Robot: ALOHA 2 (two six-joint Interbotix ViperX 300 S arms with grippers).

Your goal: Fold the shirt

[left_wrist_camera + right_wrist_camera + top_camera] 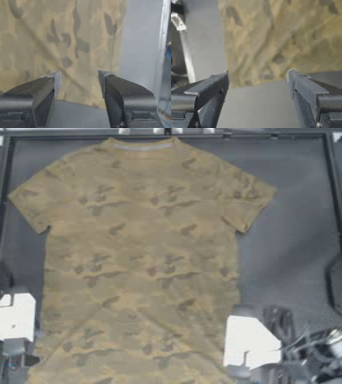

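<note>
Now shirt (140,253) flat; both grippers open nr hem.

The shirt (140,258) lies flat and covers most of the worktop (294,238), from the far edge to the near edge. A wide bare strip stays free on the right side of it, and a narrow one on the left, under the sleeve. The left gripper (79,75) and the right gripper (258,75) stand at the near corners, fingers spread, the shirt's corners under their tips.
</note>
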